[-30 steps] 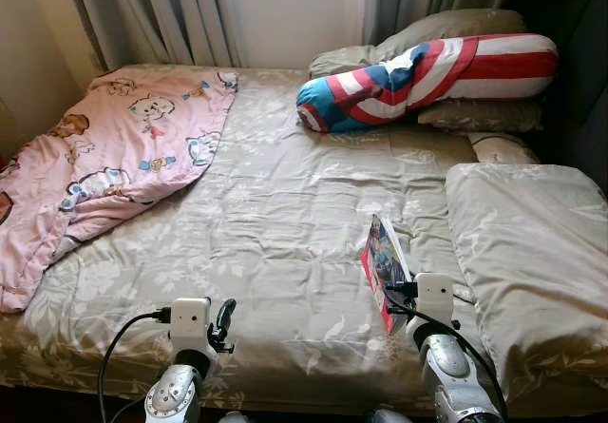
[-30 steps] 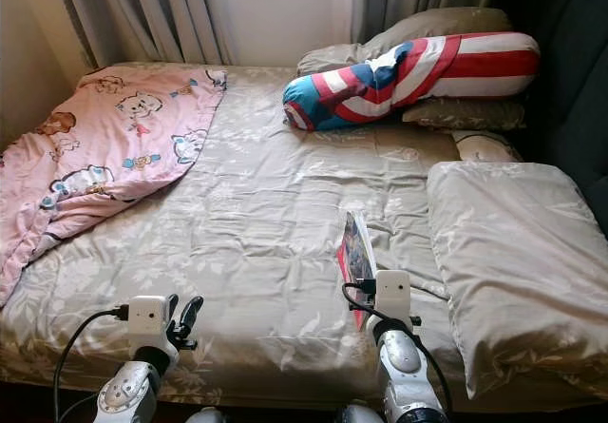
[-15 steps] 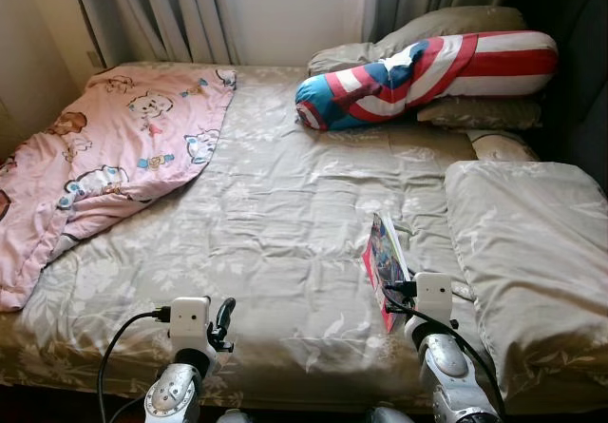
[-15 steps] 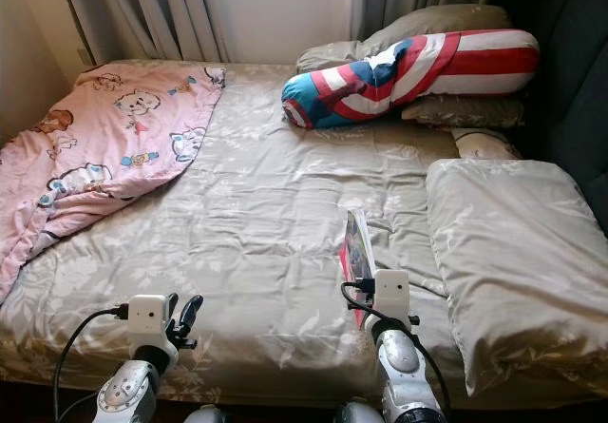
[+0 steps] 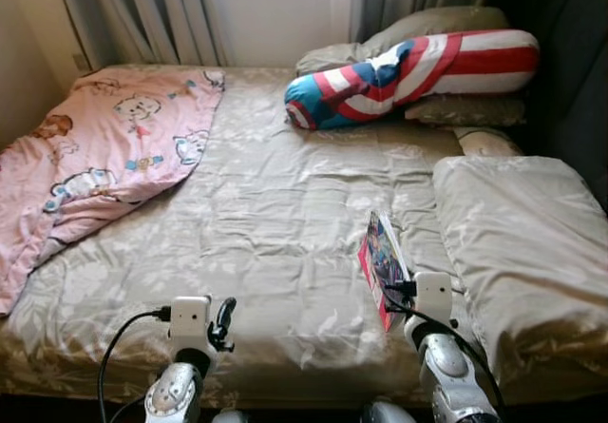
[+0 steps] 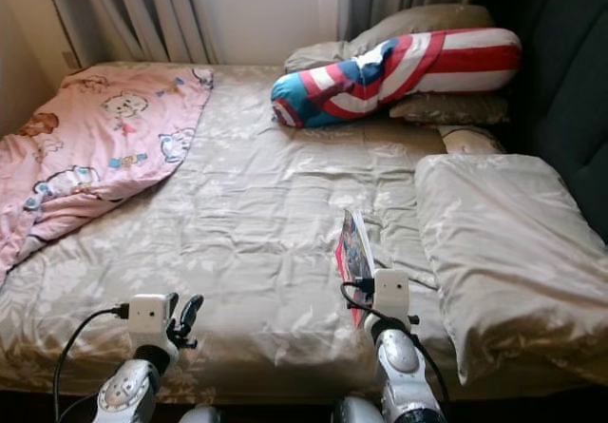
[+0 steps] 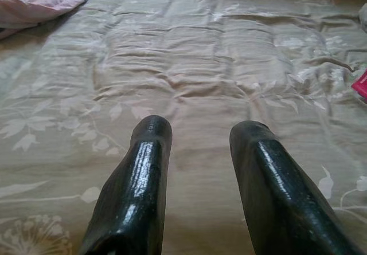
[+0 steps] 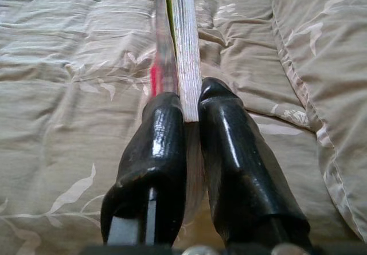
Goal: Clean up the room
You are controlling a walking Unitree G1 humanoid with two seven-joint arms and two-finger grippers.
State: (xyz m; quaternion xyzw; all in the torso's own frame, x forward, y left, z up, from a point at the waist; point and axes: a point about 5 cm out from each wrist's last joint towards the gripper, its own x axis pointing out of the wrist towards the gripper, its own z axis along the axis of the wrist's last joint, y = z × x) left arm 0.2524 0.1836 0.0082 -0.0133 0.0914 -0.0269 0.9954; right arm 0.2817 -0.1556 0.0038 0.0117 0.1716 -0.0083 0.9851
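Up close, book (image 8: 182,48) between right gripper (image 8: 192,103) fingers

Bed (image 6: 256,223): beige floral cover, wrinkled.
Blanket (image 6: 85,147): pink, at the robot's left.
Bolster (image 6: 389,62): red, white and blue, by the headboard.
Book (image 6: 353,257): standing on edge, at the right gripper (image 6: 366,299).
Left gripper (image 6: 185,317): above the bed's near edge.

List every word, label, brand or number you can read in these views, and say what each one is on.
No text can be read.
Book in the right gripper: colourful cover, any print too small and blurred.
Pink blanket: cartoon figures, no readable words.
Striped bolster: stripes and a star, no lettering.
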